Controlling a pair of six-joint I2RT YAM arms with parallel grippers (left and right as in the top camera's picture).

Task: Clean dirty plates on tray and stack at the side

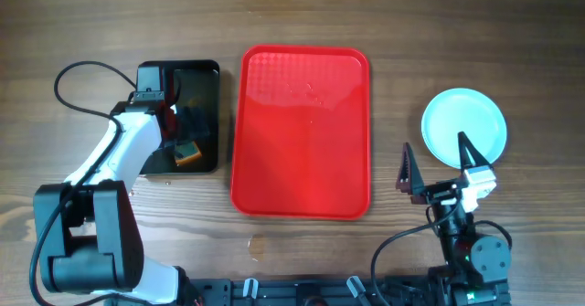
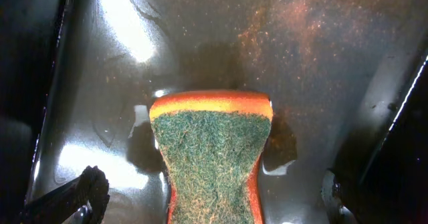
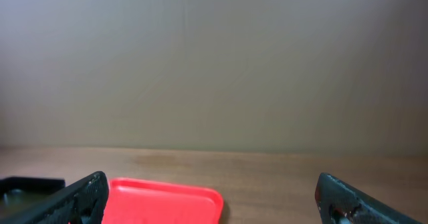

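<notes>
Left pincer (image 2: pixel 212 186) is hovering spread around the sponge (image 2: pixel 210 144) (not pinching it), so I'd be lifting straight up. Right pincer (image 1: pixel 434 146) is waiting spread by the plates (image 1: pixel 463 125), table's right edge.

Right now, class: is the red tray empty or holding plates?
Empty. Overhead, the red tray shows only bare surface; a pale-blue plate lies outside it, to its right.

The tray (image 1: pixel 302 132) lies in the middle of the table (image 1: pixel 91 23). Just beside it on the left sits a smaller tray (image 1: pixel 203 87) with a sponge (image 1: pixel 187 153) in its near end. Well apart on the right lies a plate (image 1: pixel 463 126)
</notes>
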